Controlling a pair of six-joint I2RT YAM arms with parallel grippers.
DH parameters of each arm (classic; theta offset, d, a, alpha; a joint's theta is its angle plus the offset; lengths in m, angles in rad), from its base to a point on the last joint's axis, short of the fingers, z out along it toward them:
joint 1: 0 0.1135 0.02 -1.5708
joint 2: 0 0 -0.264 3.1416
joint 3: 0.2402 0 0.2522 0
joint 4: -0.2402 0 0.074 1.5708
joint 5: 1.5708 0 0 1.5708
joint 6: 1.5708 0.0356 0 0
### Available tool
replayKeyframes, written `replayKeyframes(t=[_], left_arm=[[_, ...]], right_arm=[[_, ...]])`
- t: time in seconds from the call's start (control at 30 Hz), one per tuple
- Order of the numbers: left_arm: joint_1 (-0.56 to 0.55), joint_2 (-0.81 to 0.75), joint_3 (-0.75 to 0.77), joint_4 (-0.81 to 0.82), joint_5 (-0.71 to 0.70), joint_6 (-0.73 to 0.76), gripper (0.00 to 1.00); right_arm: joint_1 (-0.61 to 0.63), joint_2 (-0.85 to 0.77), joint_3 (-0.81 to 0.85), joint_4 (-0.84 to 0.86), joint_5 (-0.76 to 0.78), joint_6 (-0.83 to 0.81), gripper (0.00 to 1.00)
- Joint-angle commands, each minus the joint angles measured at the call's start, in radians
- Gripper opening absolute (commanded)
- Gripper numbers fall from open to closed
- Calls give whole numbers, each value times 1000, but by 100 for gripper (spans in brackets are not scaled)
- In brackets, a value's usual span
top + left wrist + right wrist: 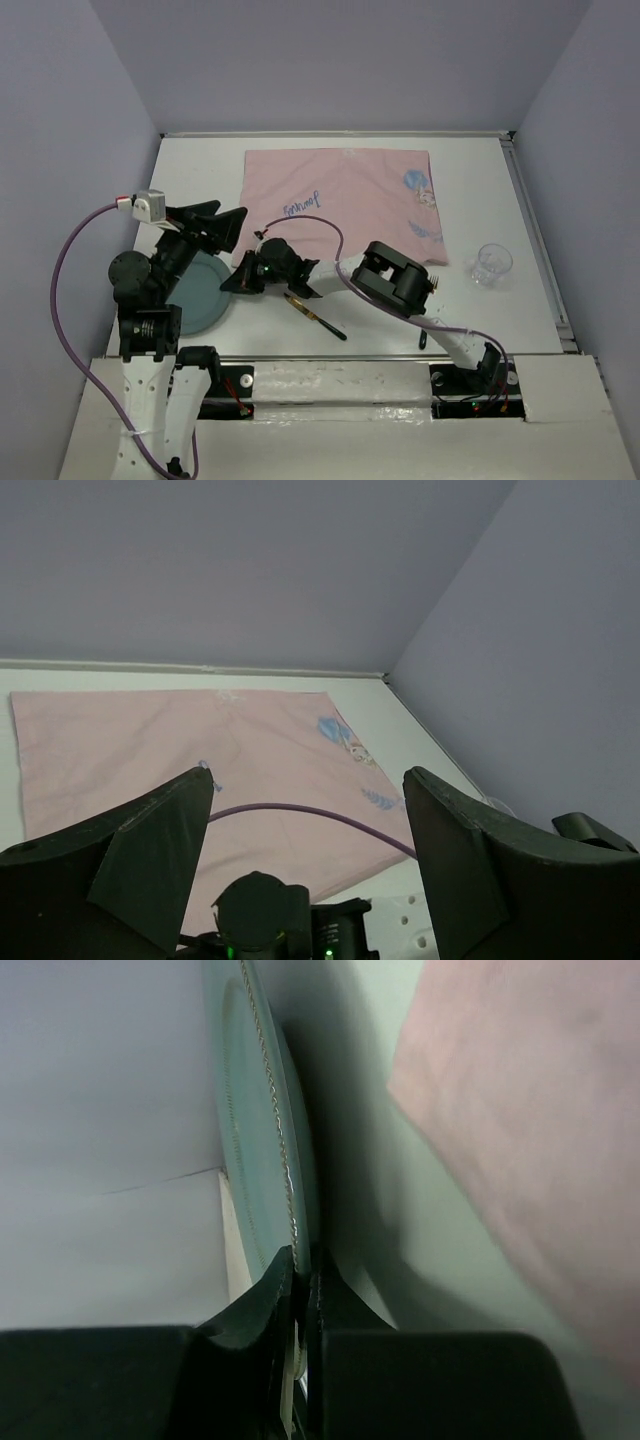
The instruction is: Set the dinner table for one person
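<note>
I count five loose things on one dinner table.
One pink placemat upper centre, one teal plate lower left, one clear glass at right, one dark utensil lower centre, one second utensil, mostly hidden, lower right.

Three plain lavender walls are closing in the scene: the back wall, the left wall and the right wall. Soft, even light is spreading over them. The white table is filling the space between them.
</note>
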Motion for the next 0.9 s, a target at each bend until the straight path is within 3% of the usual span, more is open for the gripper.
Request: replayKeyframes(t=[0.0,0.17,0.3,0.47,0.63,0.87], left_arm=[[-2,6,104,-8,-17,0,88],[-2,20,238,-109,-92,78,89],[-49,25,342,-207,-229,135,90],[-57,28,390,-220,-211,119,90],[-57,16,315,-186,-168,93,90],[-57,-34,87,-118,-128,93,91]], right_arm=[[11,-167,-78,64,32,-81,0],[11,-363,-163,107,38,-130,0],[11,-529,-221,121,40,-155,0],[-58,-693,-292,106,95,-198,0],[-214,-823,-399,115,83,-183,0],[-571,-845,-454,110,-34,-131,0]])
